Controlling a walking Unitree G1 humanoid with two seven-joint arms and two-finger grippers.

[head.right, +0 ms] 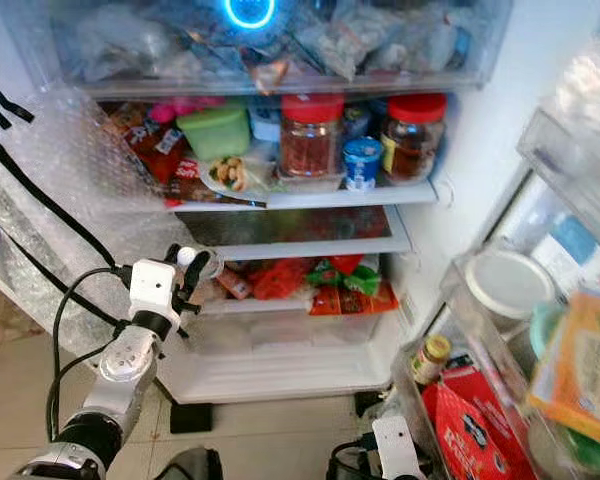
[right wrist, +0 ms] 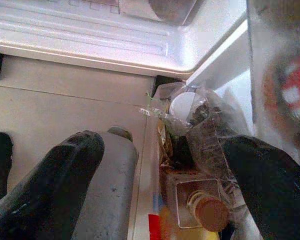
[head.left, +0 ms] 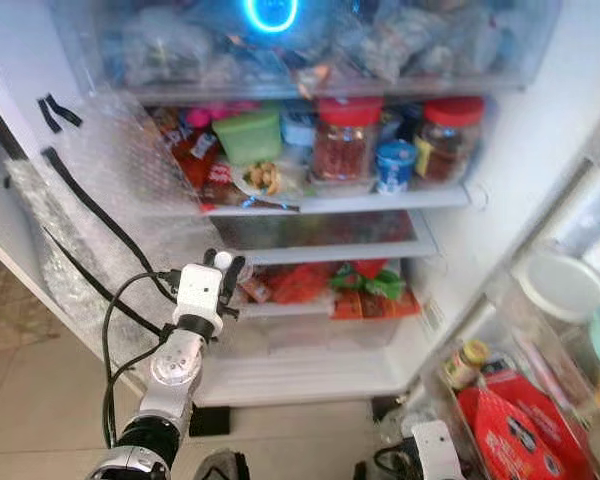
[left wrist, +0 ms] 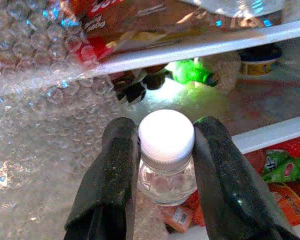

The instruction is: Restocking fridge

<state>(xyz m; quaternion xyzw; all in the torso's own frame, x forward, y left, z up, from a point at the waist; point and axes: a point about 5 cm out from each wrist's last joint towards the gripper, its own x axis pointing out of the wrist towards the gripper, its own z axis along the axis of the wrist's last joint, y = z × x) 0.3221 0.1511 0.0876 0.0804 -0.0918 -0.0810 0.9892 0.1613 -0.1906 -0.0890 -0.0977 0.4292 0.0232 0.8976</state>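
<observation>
Fridge (head.left: pixel 500 170) interior is seen from the left eye view, with the door open. The left gripper (head.left: pixel 223 262) is raised in front of the lower shelves, and a small clear bottle (head.left: pixel 223 261) with a white cap is pinched between its fingers. Beyond the fingertips, red and green packets (head.left: pixel 365 285) lie on a lower shelf. Higher up, two red-lidded jars (head.left: pixel 345 140) and a green container (head.left: pixel 250 135) stand on a shelf. Bubble wrap (head.left: pixel 100 190) covers the wall on the left arm's side.

In the right eye view, the same grip on the bottle is shown. The door bins (head.right: pixel 480 330) are seen on the right arm's side, with a round white lid (head.right: pixel 505 283) and a red carton (head.right: pixel 470 425) in them.

In the left wrist view, the bottle's white cap (left wrist: pixel 167 135) is clamped between the two black fingers (left wrist: pixel 115 170), both touching it. A shelf edge (left wrist: pixel 200 47) runs ahead of them.

In the right wrist view, the right gripper (right wrist: pixel 165 175) is held low with its fingers spread. Between them lie tiled floor (right wrist: pixel 65 105), the fridge's base and a door bin holding crumpled plastic (right wrist: pixel 190 112) and a brown-capped bottle (right wrist: pixel 210 212).
</observation>
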